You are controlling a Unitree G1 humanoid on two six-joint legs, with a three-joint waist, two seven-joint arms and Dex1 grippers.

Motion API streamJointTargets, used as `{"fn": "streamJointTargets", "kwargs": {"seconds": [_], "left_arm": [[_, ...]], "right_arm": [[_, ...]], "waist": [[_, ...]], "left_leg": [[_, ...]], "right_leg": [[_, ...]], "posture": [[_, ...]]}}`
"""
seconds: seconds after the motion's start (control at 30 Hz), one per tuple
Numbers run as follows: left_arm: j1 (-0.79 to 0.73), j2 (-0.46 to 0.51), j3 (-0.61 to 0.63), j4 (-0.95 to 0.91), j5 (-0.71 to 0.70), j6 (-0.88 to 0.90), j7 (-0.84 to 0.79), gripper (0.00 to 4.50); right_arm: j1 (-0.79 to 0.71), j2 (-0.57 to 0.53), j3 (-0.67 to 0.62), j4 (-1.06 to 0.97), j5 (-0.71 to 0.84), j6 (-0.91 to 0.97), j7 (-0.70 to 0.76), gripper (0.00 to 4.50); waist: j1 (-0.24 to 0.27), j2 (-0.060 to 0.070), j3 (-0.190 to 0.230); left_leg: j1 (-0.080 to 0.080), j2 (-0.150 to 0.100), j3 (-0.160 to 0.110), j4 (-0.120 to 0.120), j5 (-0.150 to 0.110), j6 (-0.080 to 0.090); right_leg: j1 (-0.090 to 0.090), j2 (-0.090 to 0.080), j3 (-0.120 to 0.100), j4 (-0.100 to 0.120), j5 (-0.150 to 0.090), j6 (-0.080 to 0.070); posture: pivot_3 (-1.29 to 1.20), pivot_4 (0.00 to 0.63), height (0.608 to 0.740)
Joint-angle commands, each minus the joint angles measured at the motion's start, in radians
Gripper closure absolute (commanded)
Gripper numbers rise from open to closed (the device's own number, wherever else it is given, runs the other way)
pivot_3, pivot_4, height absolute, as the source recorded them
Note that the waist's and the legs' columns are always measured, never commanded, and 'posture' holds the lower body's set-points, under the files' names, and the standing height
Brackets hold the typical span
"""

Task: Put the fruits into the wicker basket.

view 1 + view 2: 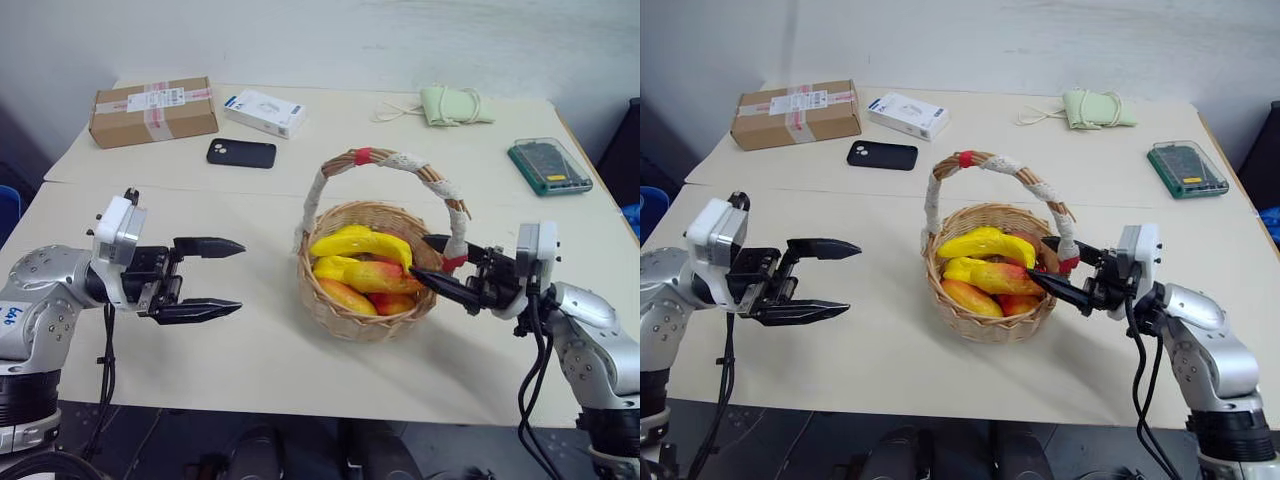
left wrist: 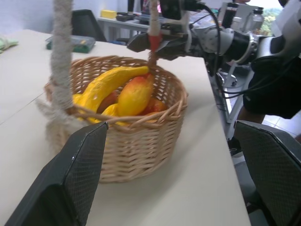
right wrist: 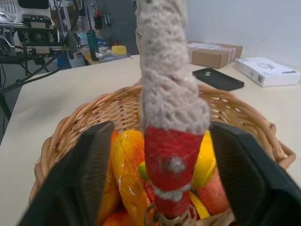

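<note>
Pale tabletop fills the scene, the surface point(image 1: 250, 350) bare along its near edge, where the two arms reach in from either side. Nearest on the left, the left gripper point(image 1: 208, 279) hangs level and side-on, pointing across toward the middle with its jaws wide apart and nothing between them, well clear of the basket. At centre stands the wicker basket point(image 1: 345, 318), the fruits already inside it: a curved yellow banana point(image 1: 355, 243) lies across the top, a red-to-yellow mango point(image 1: 375, 275) beneath it, smaller reddish pieces lower down. None is seen loose on the surface, so the loading looks done. On the right, the right gripper point(image 1: 432, 261) points at the foot of the handle point(image 1: 383, 160), its jaws straddling the red band point(image 3: 170, 157) where the cord wrapping ends; they stand apart on either side and whether they have yet pinched it cannot be told. Woven cane and toy fruit should be light; the wall would flex, so the stiff, cord-wrapped handle looks the better hold, though a grip low at one end may let the basket tip. Farther back lie a black phone point(image 1: 241, 153), a white box point(image 1: 264, 111), a taped cardboard box point(image 1: 153, 109), a green case point(image 1: 548, 165) and a pale green pouch point(image 1: 453, 104).
</note>
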Motion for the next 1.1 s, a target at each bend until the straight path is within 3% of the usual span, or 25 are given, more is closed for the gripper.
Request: {"fn": "streamJointTargets", "kwargs": {"seconds": [0.03, 0.2, 0.5, 0.6, 0.67, 0.87, 1.07, 1.1], "left_arm": [[-0.017, 0.004, 0.004, -0.048, -0.038, 0.02, 0.021, 0.0], [-0.046, -0.009, -0.03, -0.032, -0.035, 0.025, 0.025, 0.0], [-0.109, -0.075, -0.122, 0.06, 0.014, -0.013, 0.015, 0.0], [-0.142, -0.063, -0.161, 0.087, 0.014, 0.04, 0.001, 0.0], [-0.171, -0.064, -0.187, 0.122, 0.034, 0.029, -0.019, 0.0], [-0.218, -0.069, -0.217, 0.172, 0.051, 0.035, -0.058, 0.0], [-0.224, -0.076, -0.21, 0.188, 0.064, 0.024, -0.051, 0.0], [-0.219, -0.077, -0.206, 0.187, 0.069, 0.015, -0.046, 0.0]], "right_arm": [[-0.011, 0.008, -0.023, -0.015, 0.002, -0.008, 0.023, 2.73], [0.03, -0.002, -0.072, -0.089, 0.033, 0.0, 0.026, 4.34], [0.277, 0.072, -0.346, -0.305, 0.015, -0.043, -0.217, 4.33], [0.312, 0.106, -0.498, -0.246, -0.003, -0.105, -0.291, 4.33], [0.314, 0.078, -0.567, -0.125, -0.031, -0.148, -0.259, 4.33], [0.202, -0.007, -0.575, 0.218, -0.104, -0.231, -0.18, 4.33], [0.069, -0.007, -0.549, 0.406, -0.138, -0.268, -0.183, 4.33], [0.063, -0.005, -0.54, 0.413, -0.151, -0.284, -0.177, 3.98]], "waist": [[0.0, 0.0, 0.0], [-0.001, 0.0, 0.0], [0.003, 0.001, 0.0], [0.001, 0.001, 0.0], [0.0, 0.001, 0.0], [-0.015, 0.002, 0.001], [-0.03, 0.006, 0.003], [-0.03, 0.006, 0.003]], "left_leg": [[0.0, 0.0, 0.0, 0.0, 0.0, 0.0], [0.001, 0.0, 0.0, 0.0, 0.002, 0.0], [0.0, -0.001, -0.001, 0.0, 0.002, -0.001], [0.001, -0.002, 0.0, 0.0, 0.002, 0.0], [0.001, -0.003, 0.0, 0.0, 0.003, 0.001], [0.003, -0.005, 0.002, -0.001, 0.003, 0.0], [0.003, -0.002, 0.001, -0.001, 0.005, -0.003], [0.003, -0.001, 0.001, -0.001, 0.005, -0.004]], "right_leg": [[0.0, 0.0, 0.0, 0.0, 0.0, 0.0], [0.0, 0.0, 0.0, 0.002, 0.0, 0.0], [0.001, 0.0, 0.0, 0.001, 0.0, 0.001], [0.001, 0.0, 0.001, 0.001, 0.001, 0.002], [0.001, 0.0, 0.001, 0.001, 0.001, 0.002], [0.002, 0.002, 0.003, 0.001, 0.001, 0.002], [0.001, 0.006, 0.004, 0.002, 0.001, 0.002], [0.001, 0.007, 0.005, 0.002, 0.001, 0.002]], "posture": [[0.0, 0.15, 0.74], [0.0, 0.15, 0.74], [0.0, 0.15, 0.74], [0.0, 0.15, 0.74], [0.0, 0.15, 0.74], [0.0, 0.15, 0.74], [0.0, 0.15, 0.74], [0.0, 0.15, 0.74]]}}
